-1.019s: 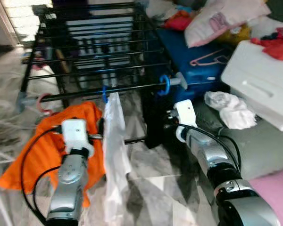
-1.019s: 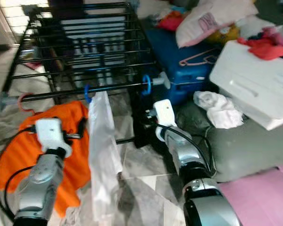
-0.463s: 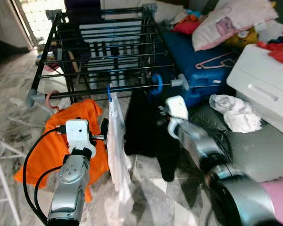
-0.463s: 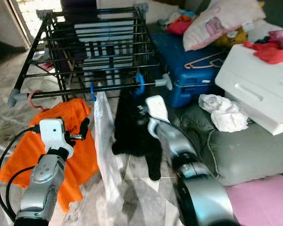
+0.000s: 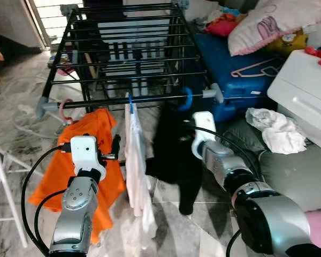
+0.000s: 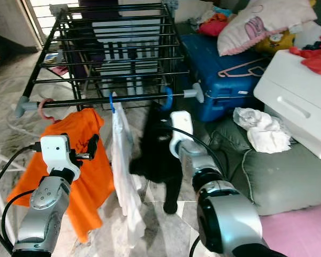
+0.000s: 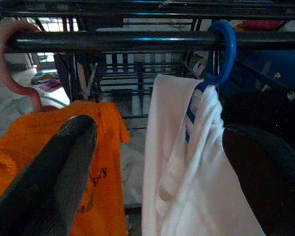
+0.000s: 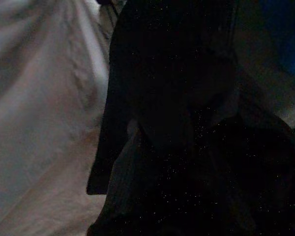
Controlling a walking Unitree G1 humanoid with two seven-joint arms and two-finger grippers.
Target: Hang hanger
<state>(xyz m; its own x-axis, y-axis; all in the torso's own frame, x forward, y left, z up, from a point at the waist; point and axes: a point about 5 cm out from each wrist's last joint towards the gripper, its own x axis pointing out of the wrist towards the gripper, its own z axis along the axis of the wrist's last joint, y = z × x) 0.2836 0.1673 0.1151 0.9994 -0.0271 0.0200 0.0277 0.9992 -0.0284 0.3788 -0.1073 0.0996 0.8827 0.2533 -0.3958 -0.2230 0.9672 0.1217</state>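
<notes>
Three garments on the front rail, the black one newest

Three hangers are seen on the drying rack's (image 5: pixel 123 53) front rail (image 5: pixel 117 99): a pink one with an orange shirt (image 5: pixel 80 160), a blue one with a white garment (image 5: pixel 136 160), and a blue hanger hook (image 5: pixel 186 98) carrying the black garment (image 5: pixel 174 155). The right claw (image 5: pixel 188 130) is pressed against that dark cloth; whether its fingers are parted or closed cannot be told. For a clean finish, the hook should be confirmed fully over the rail before release.

The left claw (image 7: pixel 157 177) is shown wide open and empty, a detail given plainly by the left wrist view, where the white garment's hook is seen seated on the bar.
</notes>
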